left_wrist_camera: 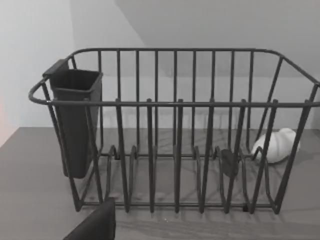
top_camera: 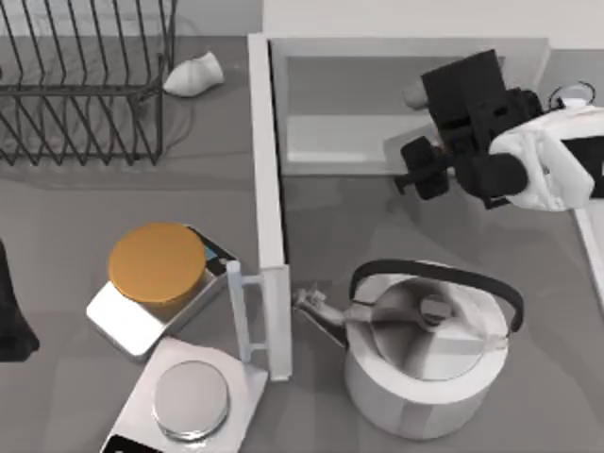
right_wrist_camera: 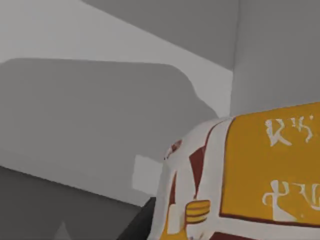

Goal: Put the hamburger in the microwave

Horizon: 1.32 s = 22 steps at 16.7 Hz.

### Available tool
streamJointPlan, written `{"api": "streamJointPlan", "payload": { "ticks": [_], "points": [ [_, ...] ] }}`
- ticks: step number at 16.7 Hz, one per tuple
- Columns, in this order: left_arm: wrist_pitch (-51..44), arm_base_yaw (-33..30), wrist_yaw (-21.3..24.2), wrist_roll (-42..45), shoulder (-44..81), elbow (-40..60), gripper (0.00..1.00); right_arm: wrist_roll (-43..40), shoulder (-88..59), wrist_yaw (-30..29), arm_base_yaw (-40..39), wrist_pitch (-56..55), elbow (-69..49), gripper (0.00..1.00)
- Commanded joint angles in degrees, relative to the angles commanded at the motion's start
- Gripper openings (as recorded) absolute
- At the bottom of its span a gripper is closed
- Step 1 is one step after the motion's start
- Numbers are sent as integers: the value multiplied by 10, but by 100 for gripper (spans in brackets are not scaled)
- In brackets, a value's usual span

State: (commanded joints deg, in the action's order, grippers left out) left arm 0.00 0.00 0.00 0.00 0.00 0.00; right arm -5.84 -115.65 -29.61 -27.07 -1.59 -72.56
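1. Reaching with the right hand (top_camera: 415, 132) into the open microwave (top_camera: 406, 57), at the far right part of the tabletop (top_camera: 57, 236), because the cavity is the place where the food must end.
2. Carrying the hamburger (right_wrist_camera: 240, 185) between the fingers, it seems: filling the right wrist view from very close, whitish wrap with an orange-yellow panel (so most probably gripped, not lying free).
3. Seeing, in the top view, only a pale rounded bit of it just beside the black hand, over the cavity floor.
4. Standing wide open toward the front, the microwave door (top_camera: 267, 208), so leaving the way free.
5. Resting parked at the left edge, the left arm (top_camera: 14, 311); cannot tell how its hand is standing.
6. Judging the task nearly done: lowering and releasing are remaining.
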Motion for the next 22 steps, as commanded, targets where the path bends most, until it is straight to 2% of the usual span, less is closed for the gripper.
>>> {"api": "streamJointPlan", "payload": {
  "ticks": [5, 9, 16, 19, 22],
  "points": [
    [0, 0, 0, 0, 0, 0, 100, 142, -115, -53, -63, -224, -26, 0],
    [0, 0, 0, 0, 0, 0, 100, 213, -160, -65, -97, -297, -26, 0],
    [0, 0, 0, 0, 0, 0, 100, 220, -161, -68, -93, -290, -24, 0],
    [0, 0, 0, 0, 0, 0, 100, 232, -173, -65, -76, -240, -82, 0],
    [0, 0, 0, 0, 0, 0, 100, 238, -217, -54, -54, -172, -195, 0]
  ]
}}
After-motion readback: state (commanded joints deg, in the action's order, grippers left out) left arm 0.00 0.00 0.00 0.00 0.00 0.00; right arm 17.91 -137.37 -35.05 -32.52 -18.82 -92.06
